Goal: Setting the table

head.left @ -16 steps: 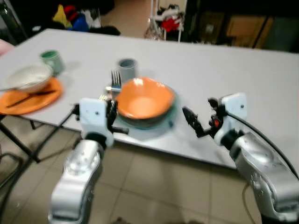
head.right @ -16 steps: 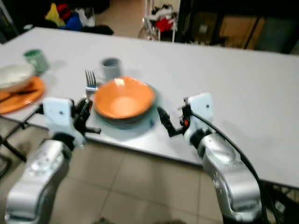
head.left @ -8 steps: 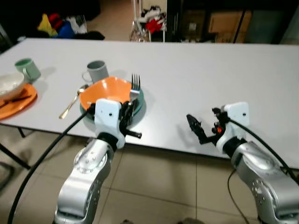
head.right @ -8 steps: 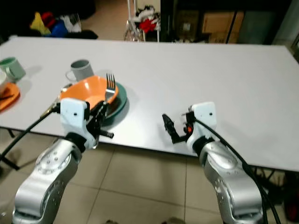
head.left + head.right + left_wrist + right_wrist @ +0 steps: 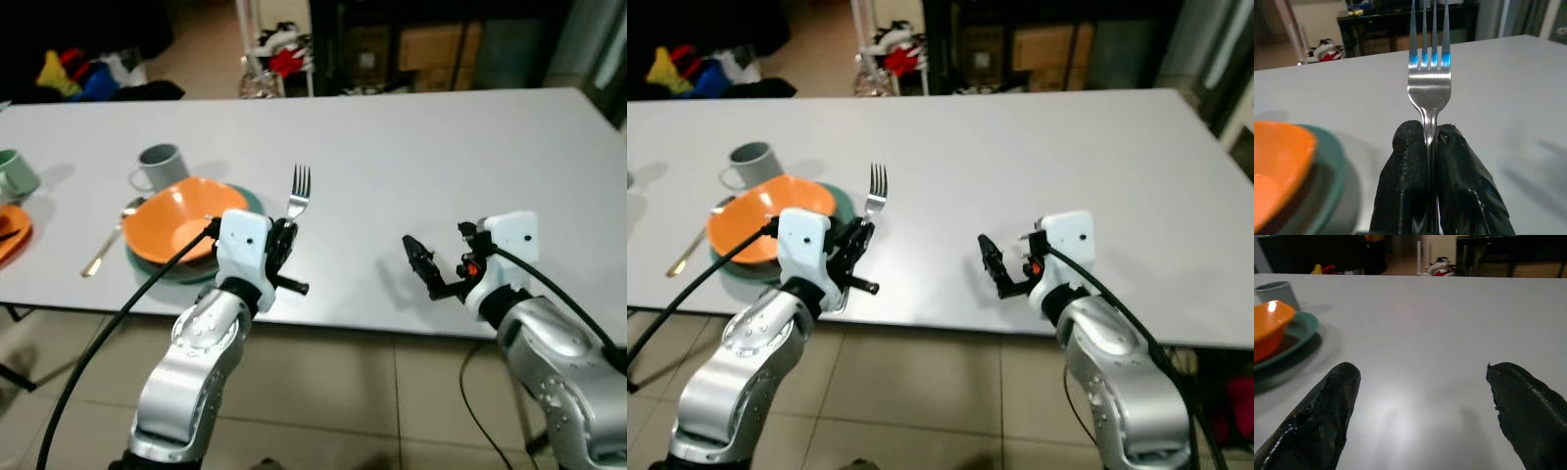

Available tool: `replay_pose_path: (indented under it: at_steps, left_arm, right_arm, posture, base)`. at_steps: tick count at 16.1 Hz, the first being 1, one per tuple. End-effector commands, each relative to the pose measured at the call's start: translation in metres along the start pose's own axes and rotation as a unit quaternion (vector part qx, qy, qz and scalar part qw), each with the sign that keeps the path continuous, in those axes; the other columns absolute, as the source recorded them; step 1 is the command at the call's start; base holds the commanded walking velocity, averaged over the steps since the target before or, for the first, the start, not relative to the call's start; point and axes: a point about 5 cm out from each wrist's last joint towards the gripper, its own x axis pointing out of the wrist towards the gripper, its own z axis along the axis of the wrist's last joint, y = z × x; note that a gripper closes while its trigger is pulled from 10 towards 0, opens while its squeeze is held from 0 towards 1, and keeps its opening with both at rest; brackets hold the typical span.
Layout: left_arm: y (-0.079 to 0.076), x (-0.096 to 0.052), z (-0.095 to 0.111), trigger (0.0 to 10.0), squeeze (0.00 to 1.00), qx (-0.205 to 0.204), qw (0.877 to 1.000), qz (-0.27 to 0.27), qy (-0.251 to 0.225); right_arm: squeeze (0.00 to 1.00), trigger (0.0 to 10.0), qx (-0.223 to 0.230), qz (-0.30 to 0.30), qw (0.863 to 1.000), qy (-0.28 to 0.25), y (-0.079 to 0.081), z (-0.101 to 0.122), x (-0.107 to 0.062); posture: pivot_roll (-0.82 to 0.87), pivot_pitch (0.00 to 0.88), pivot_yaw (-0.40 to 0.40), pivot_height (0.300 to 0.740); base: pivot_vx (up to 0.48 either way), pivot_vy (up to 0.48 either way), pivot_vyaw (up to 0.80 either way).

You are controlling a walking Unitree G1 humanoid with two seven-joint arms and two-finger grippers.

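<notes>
Place-setting work is partly done: an orange bowl (image 5: 176, 217) sits on a green plate (image 5: 168, 264) near the desk's (image 5: 441, 157) front edge, gray mug (image 5: 158, 166) behind. Left pincer (image 5: 1433, 161) clamps an upright fork (image 5: 298, 194), yet to be laid beside the plate. Right pincer (image 5: 1425, 416) hangs spread apart, empty.

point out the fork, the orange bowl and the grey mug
fork (image 5: 300, 188), left eye view, on the head just below the tines
orange bowl (image 5: 174, 223), left eye view, on the inner surface
grey mug (image 5: 160, 165), left eye view, on the outer side wall
</notes>
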Motion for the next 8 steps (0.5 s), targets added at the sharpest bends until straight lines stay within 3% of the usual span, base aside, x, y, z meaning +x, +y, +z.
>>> replay_pose_path:
  at_steps: [1, 3, 5, 8]
  left_arm:
    - [0.006, 0.001, 0.002, 10.0, 0.0, 0.001, 1.0, 0.012, -0.005]
    - [0.012, 0.007, -0.001, 10.0, 0.0, -0.014, 0.999, 0.032, 0.013]
    - [0.009, 0.017, -0.012, 10.0, 0.0, 0.001, 0.998, 0.017, 0.055]
    - [0.014, 0.039, -0.029, 10.0, 0.0, -0.01, 0.993, 0.039, 0.113]
  right_arm:
    - [0.0, 10.0, 0.001, 0.017, 1.0, -0.002, 0.006, 0.003, 0.002]
    - [0.0, 10.0, -0.007, 0.035, 0.999, 0.007, 0.008, 0.001, 0.0]
    - [0.0, 10.0, -0.008, 0.048, 0.999, 0.014, 0.01, 0.001, 0.001]
    - [0.0, 10.0, -0.038, 0.093, 0.994, 0.041, 0.014, -0.002, -0.002]
  posture:
    - [-0.13, 0.015, 0.09, 0.74]
    - [-0.13, 0.013, 0.084, 0.74]
    - [-0.13, 0.019, 0.077, 0.74]
    - [-0.14, 0.033, 0.073, 0.74]
  base:
    - [0.24, 0.0, 0.0]
    - [0.0, 0.0, 0.0]
    - [0.0, 0.0, 0.0]
    - [0.0, 0.0, 0.0]
